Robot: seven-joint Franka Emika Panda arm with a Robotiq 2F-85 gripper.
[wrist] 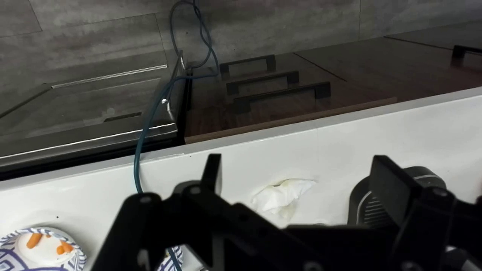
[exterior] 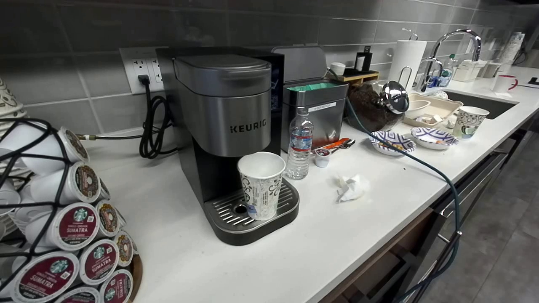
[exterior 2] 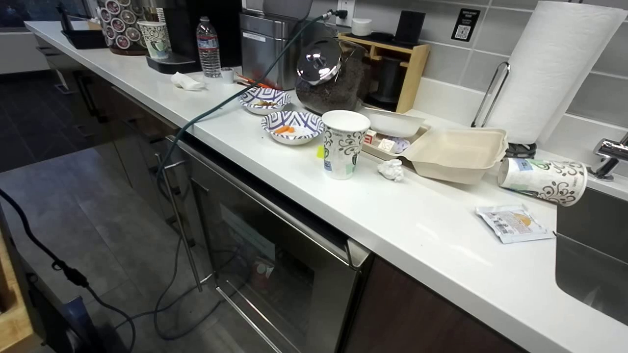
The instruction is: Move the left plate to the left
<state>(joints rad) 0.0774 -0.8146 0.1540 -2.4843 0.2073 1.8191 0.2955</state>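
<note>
Left round blue-and-white paper plate (exterior 2: 265,100) is down-left of the black two-finger gripper (wrist: 299,166) tips, wrist view. Jaws wide, empty.

light is falling from above, and the white counter (exterior 2: 441,230) is glowing in all three views while the floor (exterior: 509,235) is lying dim. in both exterior views glare is glinting off the jar lid (exterior 2: 319,61). in an exterior view the wall tiles (exterior: 273,25) are fading to near-black, and the pod labels (exterior: 76,227) are reading sharp. in an exterior view the paper towels (exterior 2: 559,73) are slanting outward near the edge. in the wrist view the gripper (wrist: 295,177) is showing as a black, out-of-focus silhouette.
</note>
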